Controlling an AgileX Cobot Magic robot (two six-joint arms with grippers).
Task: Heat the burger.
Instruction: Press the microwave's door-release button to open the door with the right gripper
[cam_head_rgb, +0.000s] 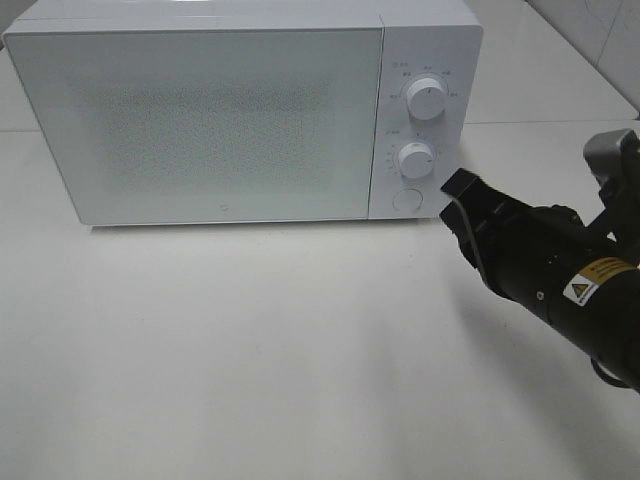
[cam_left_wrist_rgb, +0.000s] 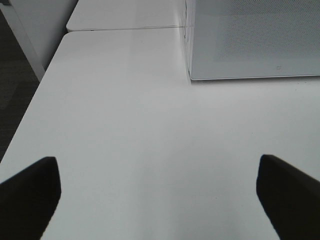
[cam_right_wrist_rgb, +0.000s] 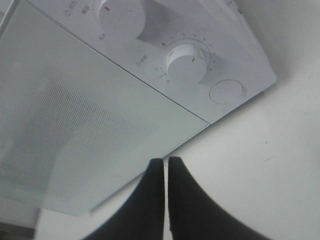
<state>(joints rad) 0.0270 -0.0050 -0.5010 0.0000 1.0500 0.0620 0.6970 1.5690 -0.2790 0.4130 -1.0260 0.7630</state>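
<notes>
The burger is out of view. A white microwave stands at the back of the table with its door shut, also seen in the right wrist view as the microwave. Its panel carries an upper knob, a lower knob and a round button. My right gripper hovers just right of that panel, near the button, shut with nothing between its fingers. My left gripper is open over bare table left of the microwave corner; it does not show in the exterior view.
The white table spreads in front of the microwave. Its left edge drops to a dark floor. A seam between two table tops runs behind, beside the microwave. A tiled wall stands at the back right.
</notes>
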